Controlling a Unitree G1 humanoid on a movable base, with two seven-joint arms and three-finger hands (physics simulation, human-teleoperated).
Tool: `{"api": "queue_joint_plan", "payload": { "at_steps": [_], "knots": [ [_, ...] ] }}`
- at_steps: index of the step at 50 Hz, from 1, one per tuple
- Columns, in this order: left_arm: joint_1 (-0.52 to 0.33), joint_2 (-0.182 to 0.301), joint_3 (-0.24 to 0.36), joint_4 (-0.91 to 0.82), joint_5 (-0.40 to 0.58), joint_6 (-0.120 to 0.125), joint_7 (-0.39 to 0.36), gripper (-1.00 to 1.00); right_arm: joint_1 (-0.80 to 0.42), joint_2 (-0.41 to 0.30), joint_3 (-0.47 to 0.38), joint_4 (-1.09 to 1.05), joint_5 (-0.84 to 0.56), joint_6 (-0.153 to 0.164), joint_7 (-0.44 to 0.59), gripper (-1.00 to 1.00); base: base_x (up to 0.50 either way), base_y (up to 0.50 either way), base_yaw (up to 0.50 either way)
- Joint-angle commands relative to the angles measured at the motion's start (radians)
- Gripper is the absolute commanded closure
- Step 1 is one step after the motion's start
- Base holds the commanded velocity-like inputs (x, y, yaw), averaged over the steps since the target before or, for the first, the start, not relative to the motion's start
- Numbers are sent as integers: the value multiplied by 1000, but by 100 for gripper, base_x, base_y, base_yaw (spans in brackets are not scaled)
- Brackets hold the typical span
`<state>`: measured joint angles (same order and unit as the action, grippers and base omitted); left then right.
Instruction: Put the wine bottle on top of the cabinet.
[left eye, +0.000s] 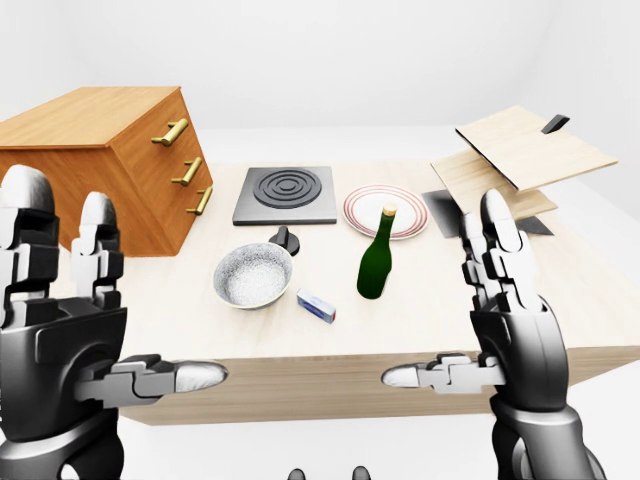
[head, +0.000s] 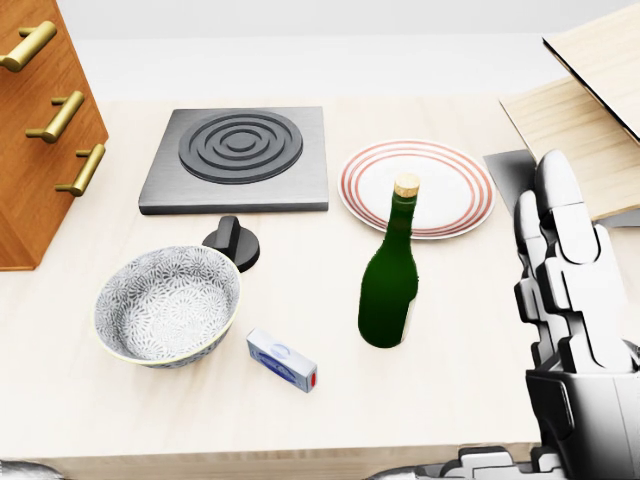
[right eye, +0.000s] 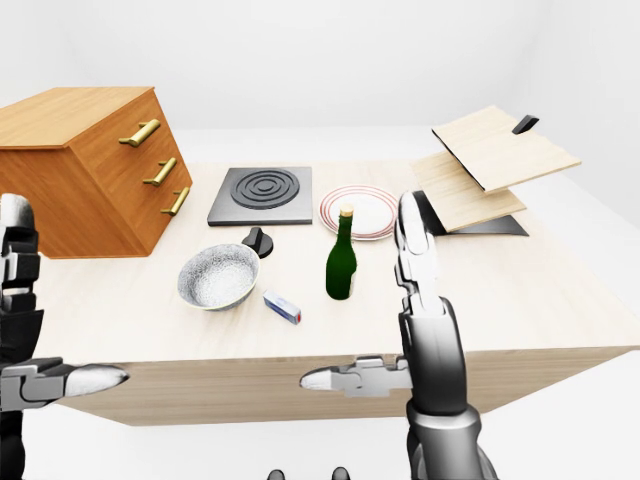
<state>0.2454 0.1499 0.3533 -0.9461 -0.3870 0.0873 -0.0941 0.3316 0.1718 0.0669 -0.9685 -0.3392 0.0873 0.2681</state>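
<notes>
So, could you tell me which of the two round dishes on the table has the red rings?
The flat plate beside the hob carries the red rings on its rim; the deeper bowl by the black knob has a grey speckled pattern instead.

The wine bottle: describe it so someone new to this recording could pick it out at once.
Start at the wooden cabinet at the left of the left-eye view and move right across the table, past the black burner plate, to the red-ringed plate. The wine bottle stands upright just below that plate. It is the only tall dark-green thing there, with a cork-coloured top.
</notes>
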Motion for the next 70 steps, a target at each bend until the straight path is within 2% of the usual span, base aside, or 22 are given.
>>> {"api": "queue_joint_plan", "payload": {
  "at_steps": [1, 5, 10, 12, 14, 16, 30, 31, 33, 38, 39, 40, 41, 43, 46, 60, 65, 70],
  "knots": [
    [174, 219, 61, -101, -273, 0, 174, -100, 173, 177, 51, -79, -196, -4, 252, -100, 0, 0, 0],
    [174, 217, 65, -101, -277, 0, 172, -100, 189, 177, 31, -79, -190, -53, 307, -100, 30, 0, 0],
    [195, 219, 46, -101, -264, 0, 168, -100, 186, 177, 16, -79, -186, -63, 332, -100, 50, 0, 0],
    [204, 138, 27, -101, -198, 0, 103, -100, 186, 177, 14, -79, -186, -63, 331, -100, 50, 0, 0],
    [192, 193, 54, -101, -254, 0, 143, -100, 180, 177, 7, -79, -179, -57, 327, -100, 50, 0, 0],
    [197, 206, 52, -101, -258, 0, 156, -100, 176, 177, 8, -79, -181, -50, 323, -100, 50, 0, 0],
    [190, 228, 54, -101, -276, 0, 180, -100, 167, 177, -13, -79, -170, -44, 320, -100, 50, 0, 0],
    [193, 226, 56, -101, -277, 0, 177, -100, 157, 177, -21, -79, -167, -30, 317, -100, 50, 0, 0],
    [193, 229, 63, -101, -286, 0, 178, -100, 154, 177, -22, -79, -164, -22, 306, -100, 50, 0, 0],
    [184, 218, 61, -101, -277, 0, 172, -100, 162, 177, -25, -79, -165, -51, 315, -100, 50, 0, 0],
    [184, 213, 58, -101, -273, 0, 169, -100, 163, 177, -28, -79, -159, -48, 321, -100, 50, 0, 0],
    [180, 209, 56, -101, -270, 0, 166, -100, 167, 177, -29, -79, -142, -60, 322, -100, 0, 0, 0],
    [177, 203, 55, -101, -266, 0, 162, -100, 165, 177, -35, -79, -148, -53, 318, -100, 0, 0, 0],
    [176, 204, 58, -101, -269, 0, 162, -100, 160, 177, -48, -79, -174, -65, 317, -100, 0, 0, 0],
    [182, 203, 59, -101, -270, 0, 159, -100, 167, 177, -59, -79, -222, -117, 321, -100, -1, 33, 0],
    [183, 183, 52, -101, -257, 0, 144, -100, 168, 177, -46, -79, -211, -86, 319, -100, 0, 50, 0],
    [178, 161, 49, -101, -240, 0, 125, -100, 175, 177, -47, -79, -140, -63, 284, -100, 0, 40, 0],
    [179, 156, 46, -101, -236, 0, 120, -100, 196, 177, -45, -79, -116, -72, 267, -100, 0, 0, 0]
  ]
}}
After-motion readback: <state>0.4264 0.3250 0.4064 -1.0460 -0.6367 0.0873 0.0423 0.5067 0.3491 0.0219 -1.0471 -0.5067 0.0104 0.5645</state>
